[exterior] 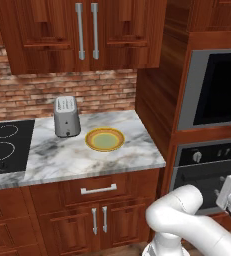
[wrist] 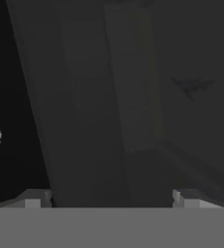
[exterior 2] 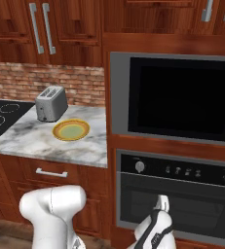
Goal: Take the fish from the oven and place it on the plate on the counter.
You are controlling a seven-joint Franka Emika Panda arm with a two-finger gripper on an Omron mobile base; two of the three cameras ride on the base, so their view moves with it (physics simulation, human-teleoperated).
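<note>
hand view had the tool (wrist: 108, 198) tight against the dark glass of the oven (exterior 2: 175, 202), fingertips (wrist: 33, 198) spread wide, nothing between them. a faint fish (wrist: 193, 87) showed ahead, up and right. the plate (exterior: 105, 139) lay bare on the bench (exterior: 62, 155), well off, beside the toaster (exterior: 67, 116).

My arm bends low, elbow raised near the base, forearm reaching far-right and down. My gripper (wrist: 108, 198) has its fingertips (wrist: 36, 197) spread wide apart, holding nothing.
</note>
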